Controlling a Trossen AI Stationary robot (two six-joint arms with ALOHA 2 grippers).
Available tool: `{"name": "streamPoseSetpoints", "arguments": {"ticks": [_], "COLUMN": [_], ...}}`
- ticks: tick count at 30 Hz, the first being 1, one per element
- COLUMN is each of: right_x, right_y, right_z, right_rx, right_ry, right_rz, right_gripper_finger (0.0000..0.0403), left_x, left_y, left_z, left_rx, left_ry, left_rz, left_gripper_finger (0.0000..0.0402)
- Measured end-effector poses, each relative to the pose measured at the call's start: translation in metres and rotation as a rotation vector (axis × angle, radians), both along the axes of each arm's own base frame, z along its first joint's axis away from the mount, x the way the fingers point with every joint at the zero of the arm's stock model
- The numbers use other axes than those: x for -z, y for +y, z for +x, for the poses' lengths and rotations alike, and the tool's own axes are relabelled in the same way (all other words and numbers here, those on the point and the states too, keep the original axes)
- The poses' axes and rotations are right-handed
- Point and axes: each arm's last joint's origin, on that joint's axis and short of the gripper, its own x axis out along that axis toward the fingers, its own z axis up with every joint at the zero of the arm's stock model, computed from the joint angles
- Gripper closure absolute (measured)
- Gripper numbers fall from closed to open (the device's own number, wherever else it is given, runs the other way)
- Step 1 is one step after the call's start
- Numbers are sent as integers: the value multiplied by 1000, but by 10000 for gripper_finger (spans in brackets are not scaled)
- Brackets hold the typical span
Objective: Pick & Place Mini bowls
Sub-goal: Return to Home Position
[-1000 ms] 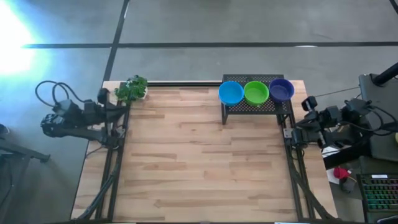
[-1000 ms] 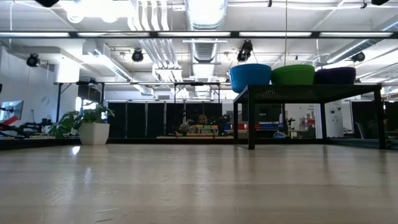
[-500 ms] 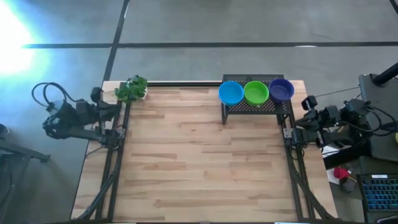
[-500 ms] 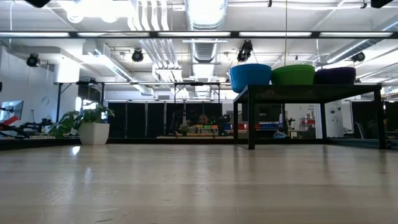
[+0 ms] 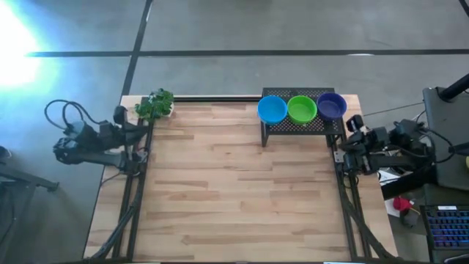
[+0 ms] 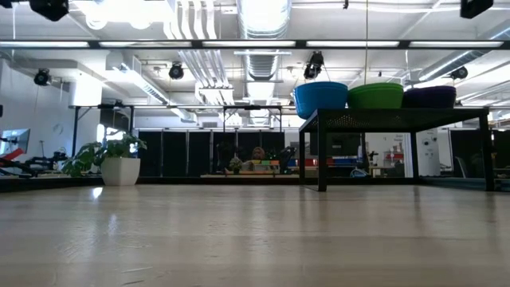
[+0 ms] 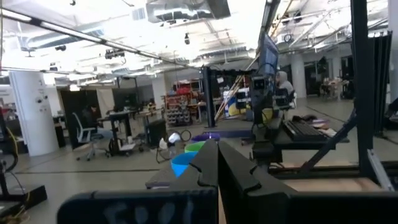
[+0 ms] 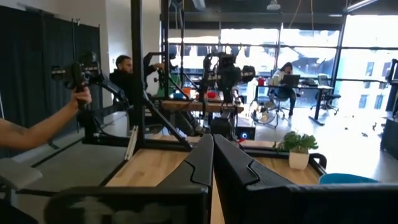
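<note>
On shelf (image 5: 300,126), three mini bowls (image 5: 302,109)

Right arm (image 5: 381,145) inward, left arm (image 5: 88,141) too (slightly)

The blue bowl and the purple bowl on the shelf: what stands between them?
The green bowl, between the blue bowl and the purple bowl; the high view shows it.
</note>
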Motion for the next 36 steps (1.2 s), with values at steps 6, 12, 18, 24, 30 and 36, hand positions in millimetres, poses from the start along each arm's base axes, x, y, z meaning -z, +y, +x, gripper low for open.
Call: {"name": "streamPoseSetpoints", "arguments": {"ticks": [6, 12, 18, 24, 30, 36], "right_x": [21, 45, 71, 97, 113, 120], "right_y": [0, 1, 1, 1, 1, 1], "right_z": [22, 40, 55, 68, 74, 76], "right_rx": [1, 1, 0, -2, -2, -2], "right_ry": [13, 45, 69, 88, 115, 119], "right_rz": [-12, -15, -5, -5, -6, -10], "right_gripper_finger": [394, 394, 394, 394, 394, 394], "left_x": [20, 43, 68, 91, 108, 117], "left_y": [-2, -5, -7, -9, -10, -10], "left_z": [15, 31, 45, 55, 61, 64], "left_rx": [-3, -2, -1, -2, 1, 2], "left_ry": [51, 76, 100, 115, 145, 144], "left_rz": [19, 21, 20, 22, 11, 6], "left_gripper_finger": [402, 401, 401, 401, 401, 401]}}
